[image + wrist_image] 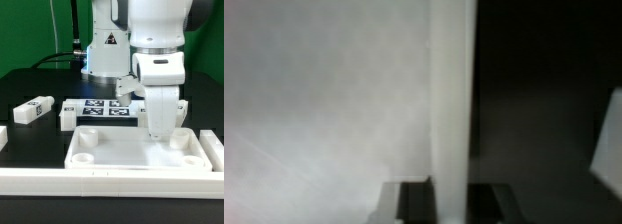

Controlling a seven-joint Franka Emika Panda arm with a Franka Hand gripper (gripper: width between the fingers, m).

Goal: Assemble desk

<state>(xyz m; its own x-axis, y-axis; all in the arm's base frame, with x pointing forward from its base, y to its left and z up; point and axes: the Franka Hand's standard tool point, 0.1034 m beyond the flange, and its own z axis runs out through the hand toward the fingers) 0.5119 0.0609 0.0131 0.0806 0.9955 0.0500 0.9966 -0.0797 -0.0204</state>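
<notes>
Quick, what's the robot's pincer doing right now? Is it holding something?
Pincer: closed, pinching the desk top by its raised rim.

The gripper (452, 198) has its two dark fingers (409, 203) closed on the raised rim (452, 90) of the white desk top (313, 100), with the top's blurred flat surface on one side of the rim and the black table (535, 100) and an unidentifiable white part (606, 140) on the other.
</notes>
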